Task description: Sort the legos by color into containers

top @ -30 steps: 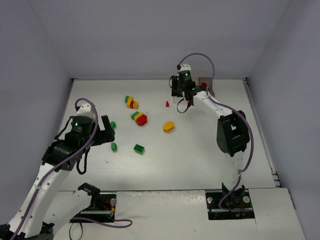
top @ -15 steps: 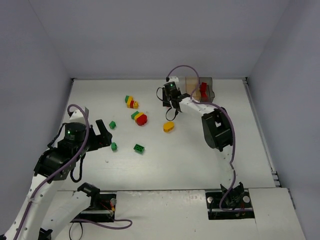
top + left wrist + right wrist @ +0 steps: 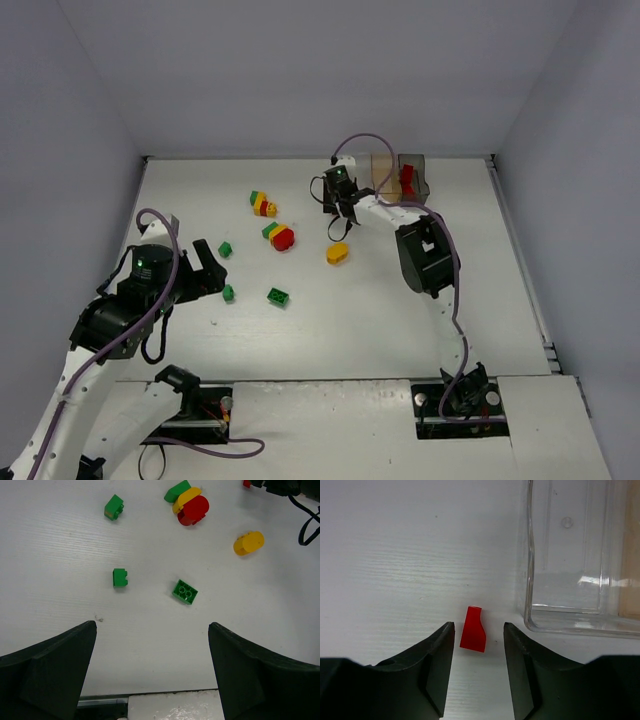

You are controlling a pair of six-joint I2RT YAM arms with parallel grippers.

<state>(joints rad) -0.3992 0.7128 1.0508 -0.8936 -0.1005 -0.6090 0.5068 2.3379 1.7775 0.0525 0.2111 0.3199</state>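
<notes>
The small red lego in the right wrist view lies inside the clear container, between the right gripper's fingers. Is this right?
No. The right wrist view shows the small red lego outside the clear container, beside its wall. It does lie between the fingers of the right gripper.

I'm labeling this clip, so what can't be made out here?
- Top view: the small red brick is hidden under the right gripper.
- Right wrist view: the row of boxes runs off the right edge.
- Top view: the red piece in the dark box is too small to identify.
</notes>
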